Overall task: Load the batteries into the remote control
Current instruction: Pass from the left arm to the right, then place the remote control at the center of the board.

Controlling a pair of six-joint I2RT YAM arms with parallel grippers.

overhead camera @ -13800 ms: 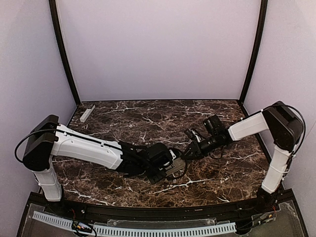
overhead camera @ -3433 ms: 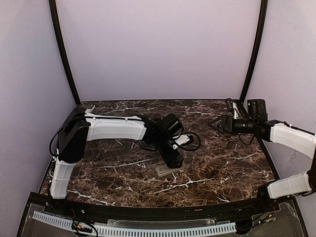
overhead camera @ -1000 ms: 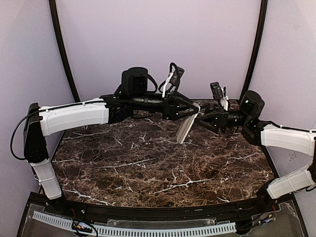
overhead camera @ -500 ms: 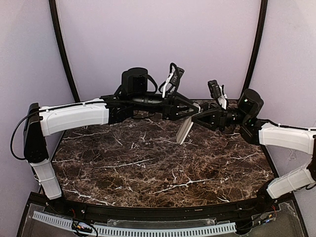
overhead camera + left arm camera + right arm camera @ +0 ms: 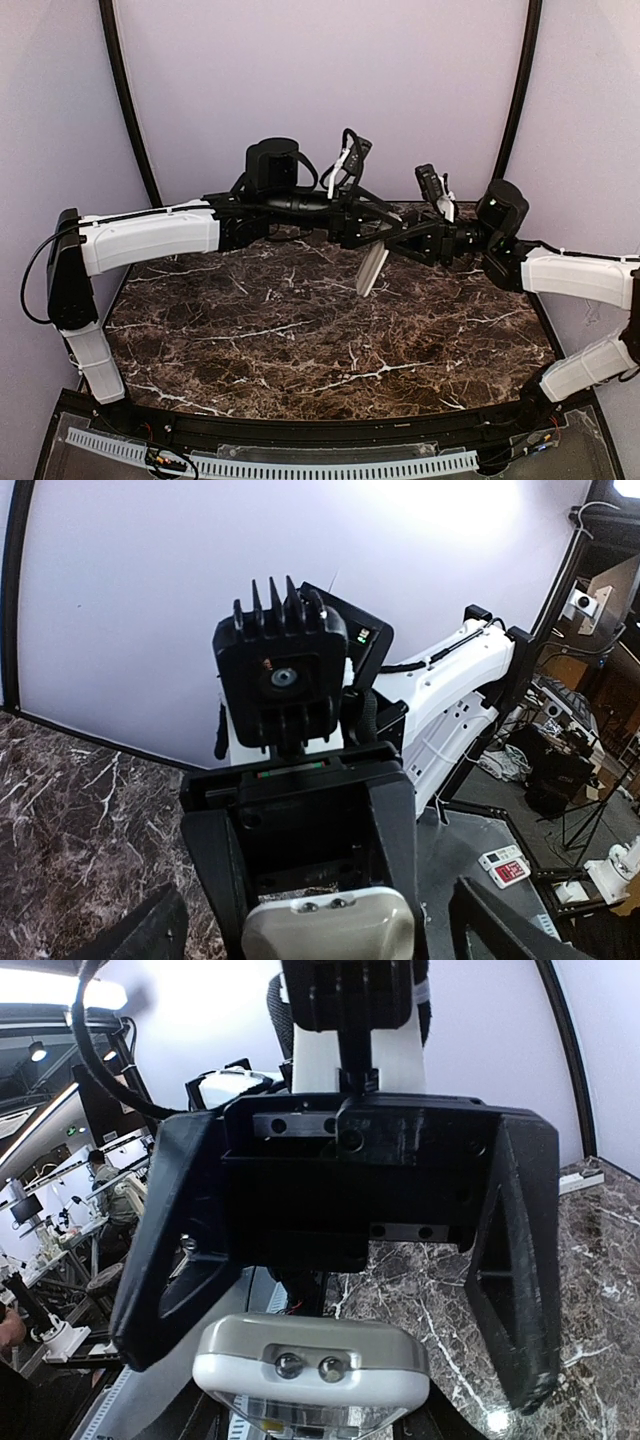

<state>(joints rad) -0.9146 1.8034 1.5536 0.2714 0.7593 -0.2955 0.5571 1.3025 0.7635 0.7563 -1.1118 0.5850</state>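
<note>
Both arms meet in mid-air above the back of the table. The remote control [image 5: 371,270], a pale oblong, hangs tilted between them. My right gripper [image 5: 393,243] is shut on its upper end; in the left wrist view its black fingers [image 5: 396,852] flank the remote control's rounded end [image 5: 330,936]. My left gripper [image 5: 381,231] stands wide open around that same end, its fingers [image 5: 170,1260] well apart from the remote control [image 5: 310,1365]. The batteries are out of view.
The dark marble table [image 5: 300,340] lies well below both grippers. A narrow pale grey bar [image 5: 580,1180] rests on it near the back wall. Black frame posts [image 5: 125,110] stand at the back corners.
My right gripper closed on the remote control's upper end. Then my left gripper's jaws opened wide and let it go. The remote control has hardly shifted.
</note>
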